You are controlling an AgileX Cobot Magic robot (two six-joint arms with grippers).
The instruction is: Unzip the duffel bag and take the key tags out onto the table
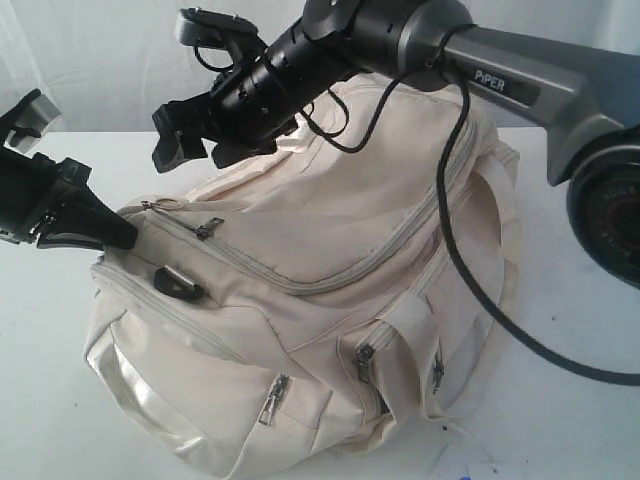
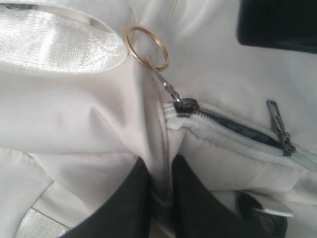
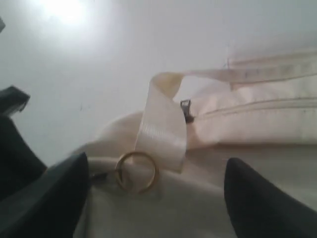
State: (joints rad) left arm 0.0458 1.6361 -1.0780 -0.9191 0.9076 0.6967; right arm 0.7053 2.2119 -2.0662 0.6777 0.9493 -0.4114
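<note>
The cream-white duffel bag (image 1: pixel 330 270) lies on the white table (image 1: pixel 45 340), its long grey top zipper (image 1: pixel 400 240) closed along most of its length. A gold ring pull (image 1: pixel 163 205) hangs on the zipper slider (image 2: pixel 185 105) at the bag's left end, where a short gap shows dark lining. My left gripper (image 1: pixel 118 236) is shut on a fold of bag fabric (image 2: pixel 161 171) just below that slider. My right gripper (image 1: pixel 200 150) hovers open over the same end, and the ring pull (image 3: pixel 136 171) lies between its fingers (image 3: pixel 257 203), untouched. The key tags are hidden.
A satin webbing handle (image 3: pixel 163 129) drapes just past the ring. Side pockets with closed zippers (image 1: pixel 273 400) face the front. A black cable (image 1: pixel 480 290) from the right arm hangs over the bag's right side. Bare tabletop (image 3: pixel 99 74) lies beyond the bag's end.
</note>
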